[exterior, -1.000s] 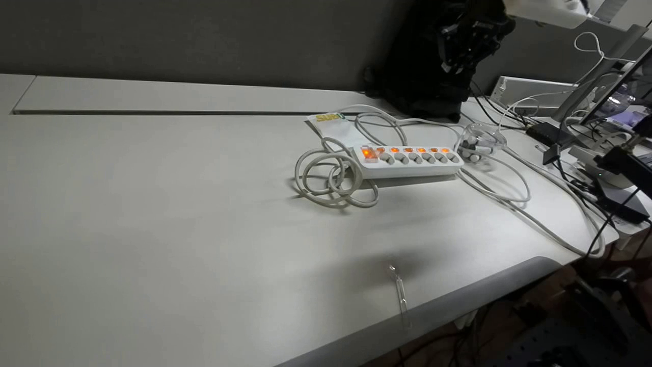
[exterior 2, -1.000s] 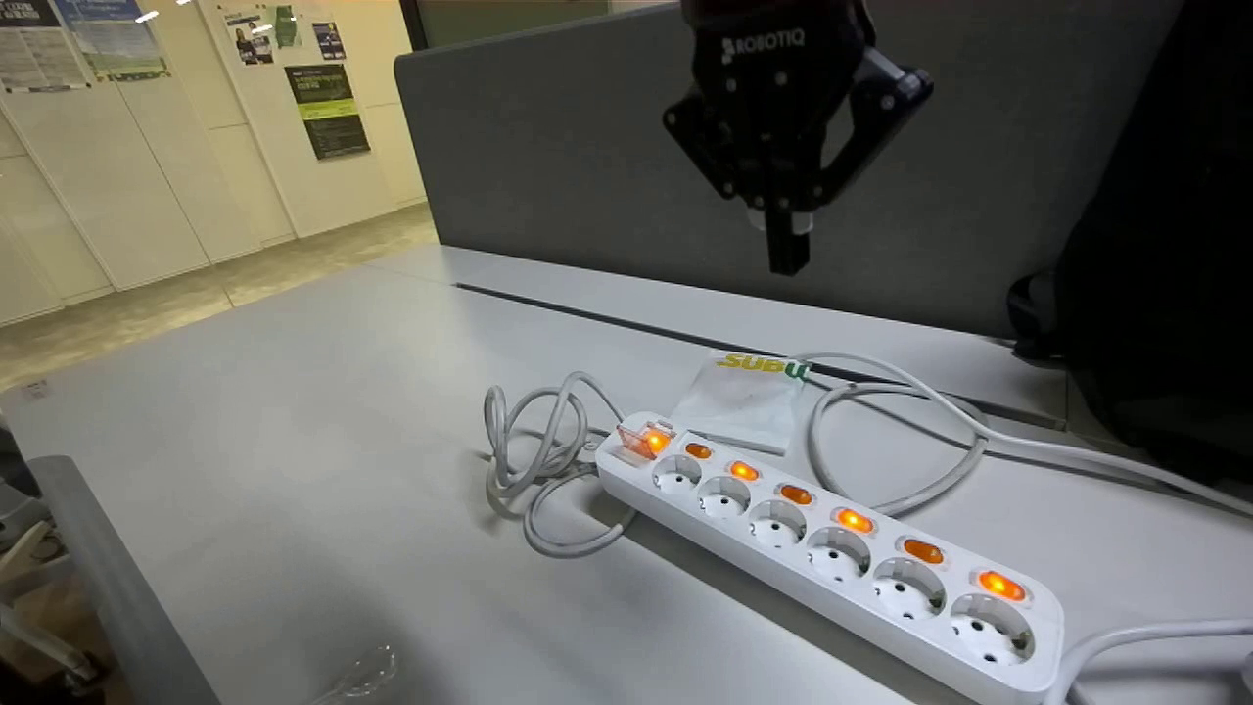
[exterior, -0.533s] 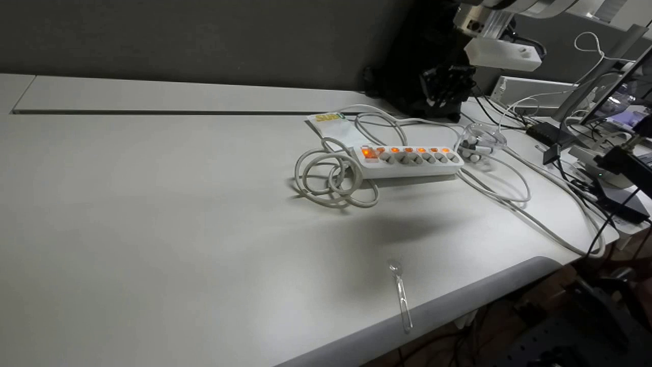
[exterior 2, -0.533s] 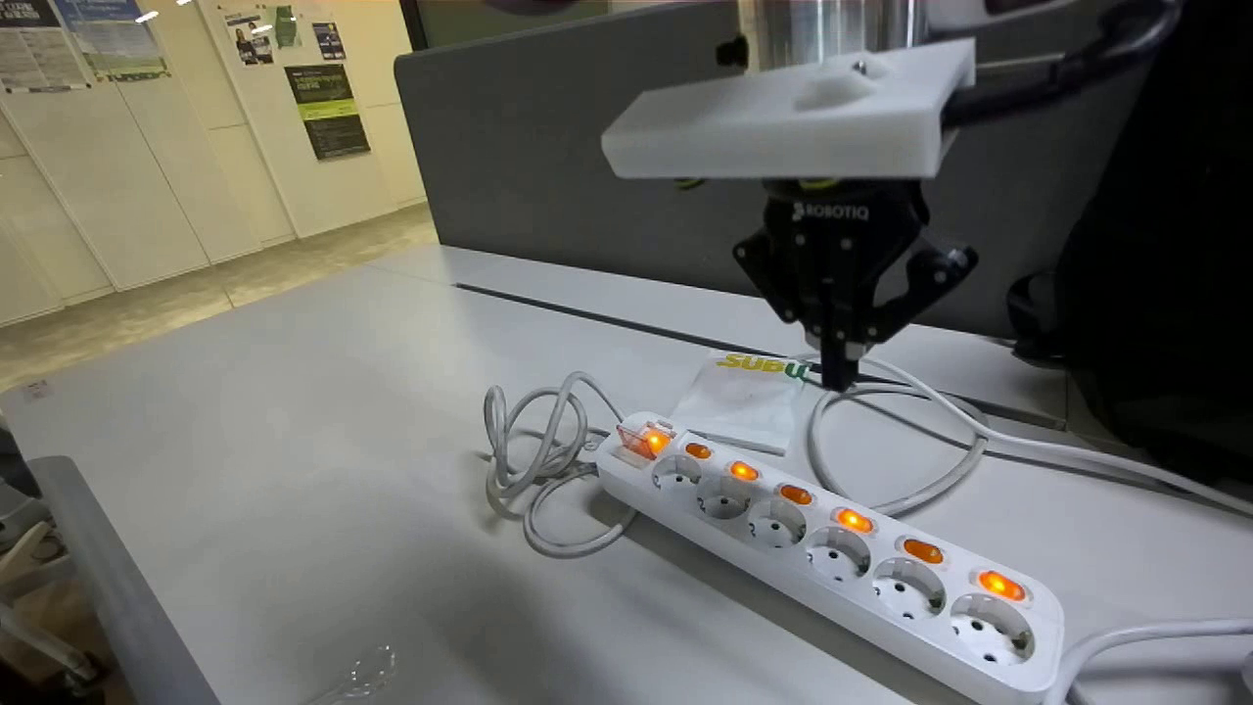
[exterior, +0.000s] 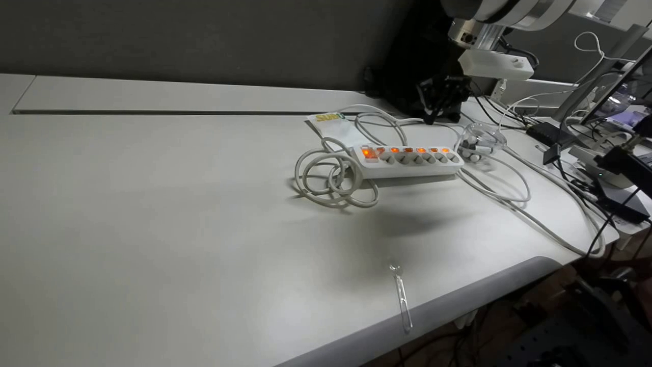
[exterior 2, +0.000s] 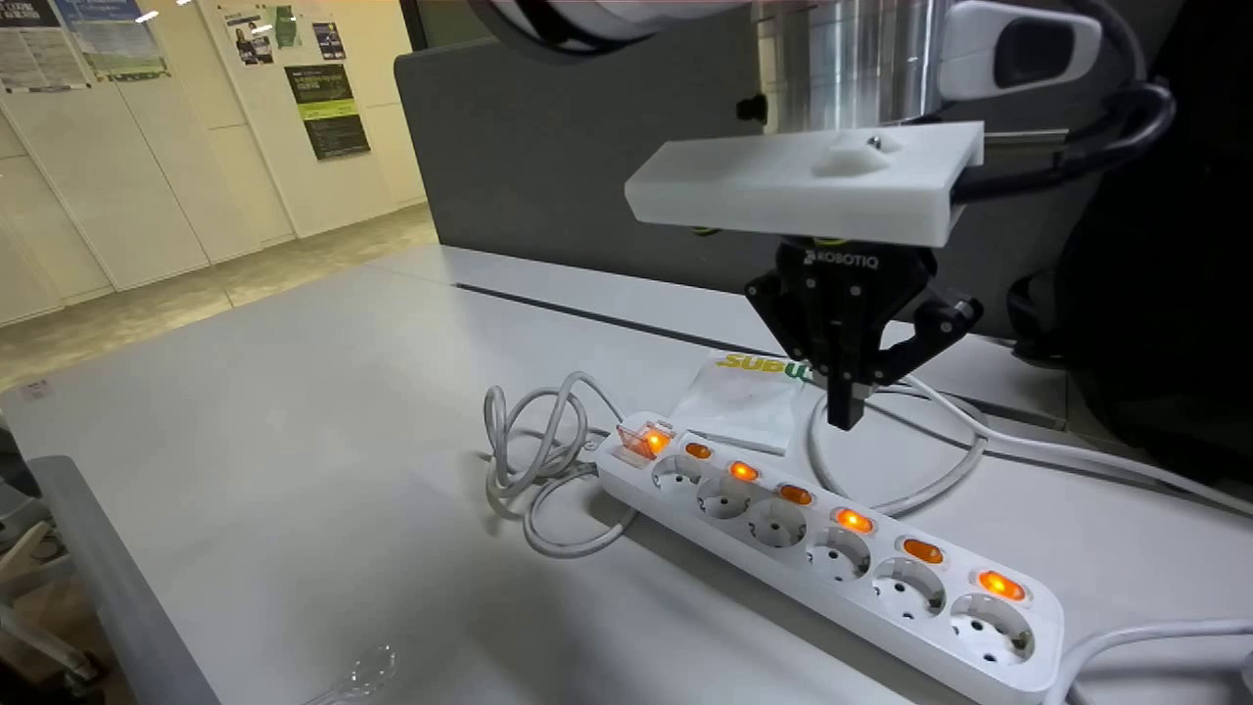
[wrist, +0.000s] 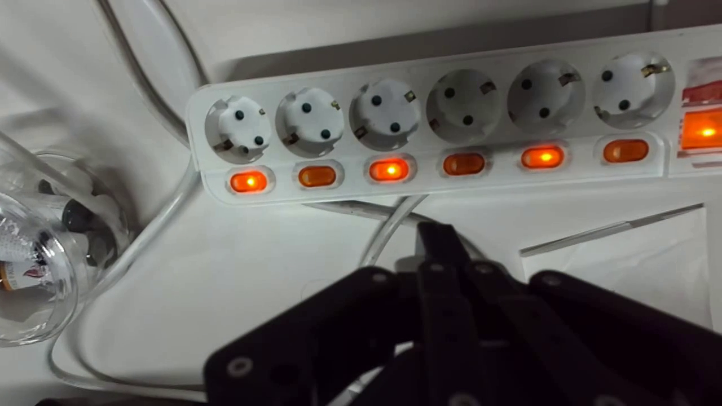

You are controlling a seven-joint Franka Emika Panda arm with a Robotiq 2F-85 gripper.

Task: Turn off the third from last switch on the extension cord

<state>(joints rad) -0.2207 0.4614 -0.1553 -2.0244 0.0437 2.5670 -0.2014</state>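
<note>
Black Robotiq gripper (exterior 2: 845, 415), jaws pressed together | hangs near long white plastic extension cord (exterior 2: 811, 532) | third-from-last oval orange switch (wrist: 389, 169), lit (every second one glows)

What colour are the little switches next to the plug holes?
The little switches are orange: three glow, three look darker. The wrist view shows them best.
</note>
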